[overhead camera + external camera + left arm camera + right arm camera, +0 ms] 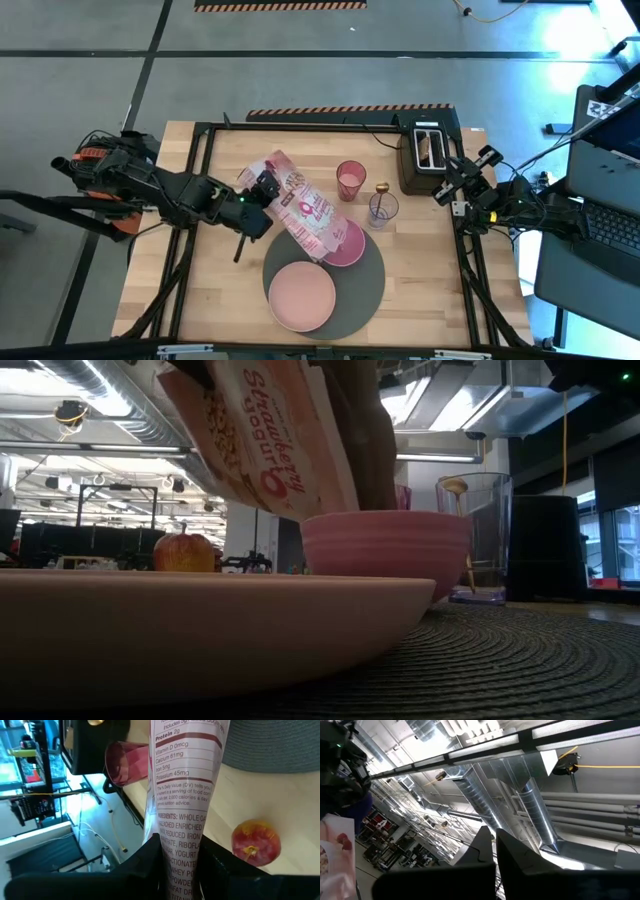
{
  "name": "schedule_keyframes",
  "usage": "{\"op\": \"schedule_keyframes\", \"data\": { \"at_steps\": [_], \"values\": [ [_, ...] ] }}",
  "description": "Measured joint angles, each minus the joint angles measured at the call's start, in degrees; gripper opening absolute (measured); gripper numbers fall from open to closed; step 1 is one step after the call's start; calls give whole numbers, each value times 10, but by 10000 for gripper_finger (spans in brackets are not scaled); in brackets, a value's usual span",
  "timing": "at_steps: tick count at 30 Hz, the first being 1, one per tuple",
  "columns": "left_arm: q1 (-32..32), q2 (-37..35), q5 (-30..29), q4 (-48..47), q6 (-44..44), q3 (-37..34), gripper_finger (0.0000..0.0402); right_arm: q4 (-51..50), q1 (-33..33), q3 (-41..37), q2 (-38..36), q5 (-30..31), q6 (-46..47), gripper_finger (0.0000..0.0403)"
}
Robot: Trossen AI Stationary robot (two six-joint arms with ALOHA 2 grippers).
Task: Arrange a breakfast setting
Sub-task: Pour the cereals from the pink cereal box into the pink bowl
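Empty plate (200, 625), cereal box (265, 435) tipped over bowl (385, 545)

From above, the cereal box (305, 208) covers part of the pink bowl (345, 245), so what the bowl holds cannot be told. The apple (255, 841) is hidden from above. In the low view the plate (200, 625) is cut off at the left edge and the box at the top. The spoon (382, 188) stands in the clear glass.
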Motion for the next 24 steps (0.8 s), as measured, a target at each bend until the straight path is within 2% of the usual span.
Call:
{"op": "schedule_keyframes", "data": {
  "at_steps": [11,20,24],
  "values": [
    [-30,0,-40,27,43,0,96,-2,0,0,0,14,0,0],
    [-30,0,-56,27,45,0,96,-2,0,0,0,14,0,0],
    [-33,0,-68,27,74,0,95,-2,0,0,0,14,0,0]
  ]
}}
